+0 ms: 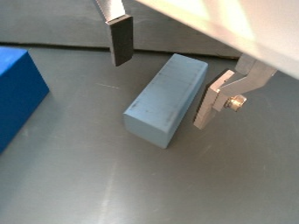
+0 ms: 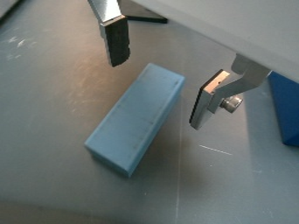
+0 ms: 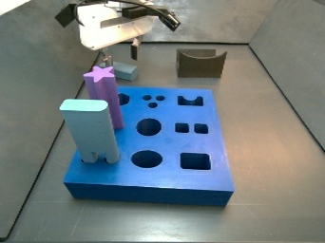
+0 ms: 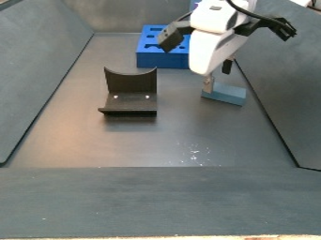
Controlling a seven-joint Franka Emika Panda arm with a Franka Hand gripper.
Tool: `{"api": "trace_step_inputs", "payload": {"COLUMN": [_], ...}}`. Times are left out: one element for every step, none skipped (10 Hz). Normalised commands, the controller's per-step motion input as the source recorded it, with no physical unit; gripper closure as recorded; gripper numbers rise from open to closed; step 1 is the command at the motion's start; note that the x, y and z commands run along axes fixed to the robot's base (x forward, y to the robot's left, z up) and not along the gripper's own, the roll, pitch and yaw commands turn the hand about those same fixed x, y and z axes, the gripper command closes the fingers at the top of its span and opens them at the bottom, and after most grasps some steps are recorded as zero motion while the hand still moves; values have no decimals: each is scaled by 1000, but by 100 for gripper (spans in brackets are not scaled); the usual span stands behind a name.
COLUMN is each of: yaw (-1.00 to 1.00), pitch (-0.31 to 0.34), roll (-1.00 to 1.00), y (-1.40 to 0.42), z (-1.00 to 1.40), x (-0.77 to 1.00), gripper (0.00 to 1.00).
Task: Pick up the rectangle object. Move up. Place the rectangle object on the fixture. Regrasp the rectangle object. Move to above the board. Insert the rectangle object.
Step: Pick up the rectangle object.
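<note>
Both wrist views look steeply down past the gripper (image 1: 163, 70) onto the grey floor (image 1: 82, 175), close in, with the jaws spread either side of the rectangle object (image 2: 135, 118). A side view stands high behind the board (image 3: 165, 142), facing the fixture (image 3: 199, 63) at 12 o'clock. A side view faces back from the opposite end, fixture (image 4: 129, 92) near, board (image 4: 157, 47) beyond. Both share these.

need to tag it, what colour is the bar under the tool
Slate blue: the rectangle object, lying between the open tool's fingers, clearest in a wrist view.
</note>
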Motion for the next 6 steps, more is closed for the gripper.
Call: {"api": "trace_step_inputs", "payload": {"yaw": [114, 54, 140, 134, 217, 180], "pitch": [0, 0, 0, -100, -180, -71], "roll": [-3, -89, -97, -57, -291, -240], "y": [74, 100, 160, 94, 323, 100], "z": [0, 0, -63, -291, -520, -194], "x": [0, 0, 0, -69, -271, -60], "gripper": [0, 0, 0, 0, 0, 0]}}
